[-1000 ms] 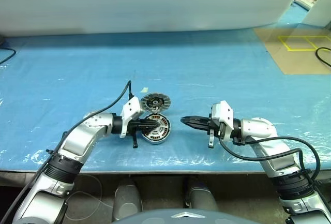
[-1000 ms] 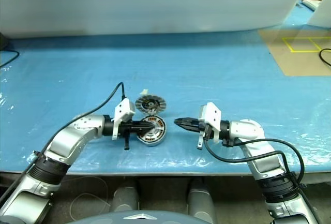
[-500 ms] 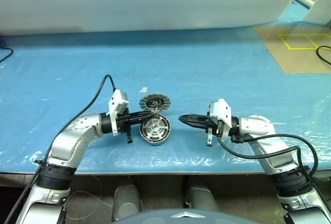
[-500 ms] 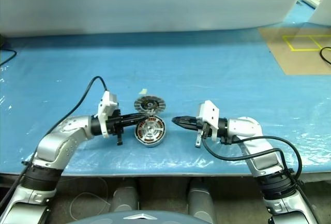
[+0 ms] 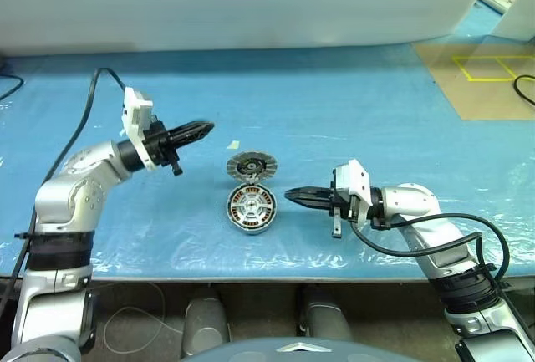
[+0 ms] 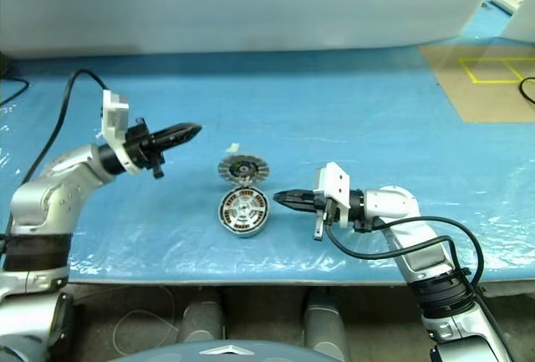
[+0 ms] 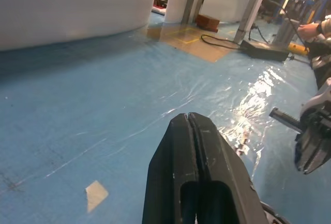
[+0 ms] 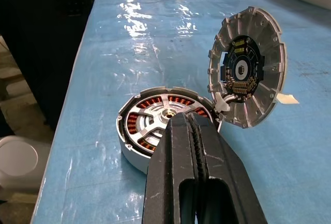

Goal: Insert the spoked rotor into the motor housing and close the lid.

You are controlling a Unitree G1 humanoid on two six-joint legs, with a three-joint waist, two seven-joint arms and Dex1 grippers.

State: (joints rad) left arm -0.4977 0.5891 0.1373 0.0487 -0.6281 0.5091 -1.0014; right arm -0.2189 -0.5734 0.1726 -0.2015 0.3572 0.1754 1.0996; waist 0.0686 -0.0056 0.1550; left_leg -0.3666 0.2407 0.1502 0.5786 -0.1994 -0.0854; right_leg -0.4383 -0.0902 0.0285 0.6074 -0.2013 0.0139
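Both the left gripper (image 5: 199, 129) and right gripper (image 5: 294, 196) are clenched empty; the propped finned grey lid (image 5: 252, 164) could topple off the round copper-wound motor housing (image 5: 251, 209) if nudged.

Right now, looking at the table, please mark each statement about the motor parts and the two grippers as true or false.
1. The spoked rotor already sits inside the motor housing. True.
2. The lid lies flat and closed on the housing. False: it stands tilted open beside the housing.
3. The left gripper holds the lid. False: its fingers are shut on nothing, raised away from the parts.
4. The right gripper has its fingers shut and points at the housing. True.
5. A small pale scrap lies on the blue table cover. True.
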